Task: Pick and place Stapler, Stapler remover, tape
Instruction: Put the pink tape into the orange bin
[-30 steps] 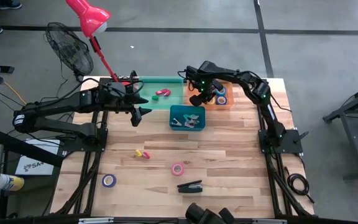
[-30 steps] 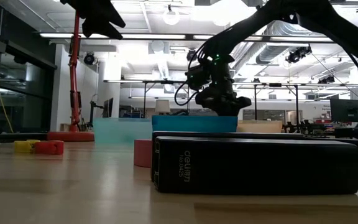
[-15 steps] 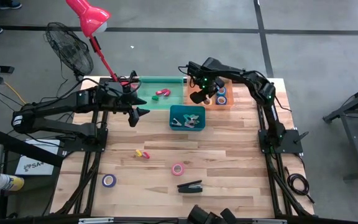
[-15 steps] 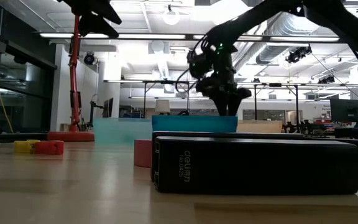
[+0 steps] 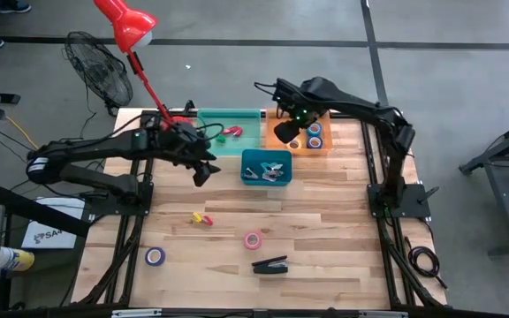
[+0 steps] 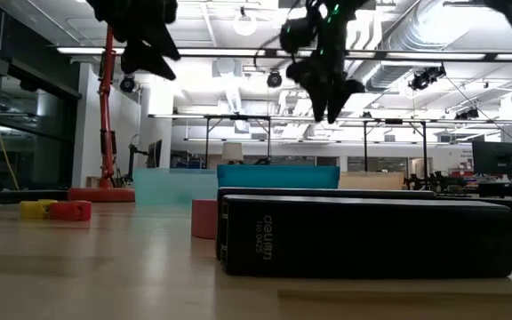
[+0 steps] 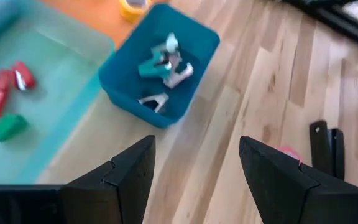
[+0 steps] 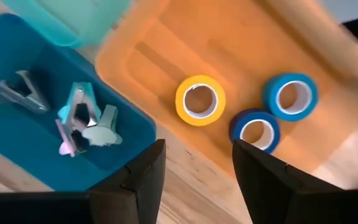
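your stapler point(image 5: 270, 264) lies at the near table edge, pink tape point(image 5: 253, 239) and purple tape point(image 5: 155, 256) close by, left gripper point(image 5: 203, 170) released above bare wood, right gripper point(image 5: 282, 132) released, empty, above the orange tray point(image 5: 327, 148) holding three rolls

Left arm – reaches in from table's 9 o'clock edge, stretched toward centre, forearm nearly level. Left gripper point(image 5: 203, 168) raised off tabletop, fingers parted, tips aimed toward 4 o'clock; wrist view shows both dark fingers point(image 7: 123, 180) spread wide.

Right arm – rises from base at 3 o'clock side, elbow bent high, reaching toward 12 o'clock. Right gripper point(image 5: 283, 132) held high, fingers point(image 8: 143, 175) apart, pointing down.
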Controlling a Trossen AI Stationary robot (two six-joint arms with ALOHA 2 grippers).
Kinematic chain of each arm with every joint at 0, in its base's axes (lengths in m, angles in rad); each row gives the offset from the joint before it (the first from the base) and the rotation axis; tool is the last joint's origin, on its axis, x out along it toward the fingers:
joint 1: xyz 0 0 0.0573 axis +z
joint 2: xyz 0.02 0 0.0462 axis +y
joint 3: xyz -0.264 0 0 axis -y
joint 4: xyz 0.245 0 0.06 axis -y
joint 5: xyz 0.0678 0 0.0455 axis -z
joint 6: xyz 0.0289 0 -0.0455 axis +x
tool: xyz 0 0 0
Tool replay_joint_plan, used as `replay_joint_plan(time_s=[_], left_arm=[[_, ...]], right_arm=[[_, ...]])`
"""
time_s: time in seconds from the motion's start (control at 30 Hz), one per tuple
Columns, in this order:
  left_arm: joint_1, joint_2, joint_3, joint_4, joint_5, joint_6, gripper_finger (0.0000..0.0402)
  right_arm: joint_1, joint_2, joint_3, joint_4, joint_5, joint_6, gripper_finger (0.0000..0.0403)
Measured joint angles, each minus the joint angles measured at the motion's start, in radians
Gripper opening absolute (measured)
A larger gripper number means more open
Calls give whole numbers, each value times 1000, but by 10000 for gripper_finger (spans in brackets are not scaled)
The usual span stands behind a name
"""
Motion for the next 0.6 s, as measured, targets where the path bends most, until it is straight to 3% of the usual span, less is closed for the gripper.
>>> replay_joint_plan(time_s=[0.37, 0.6], left_arm=[[-53, 142, -1, 12, 62, -9, 230], [-183, 234, -1, 42, -29, -26, 230]], right_arm=[[124, -159, 0, 6, 173, 66, 177], [206, -207, 0, 5, 256, 101, 177]])
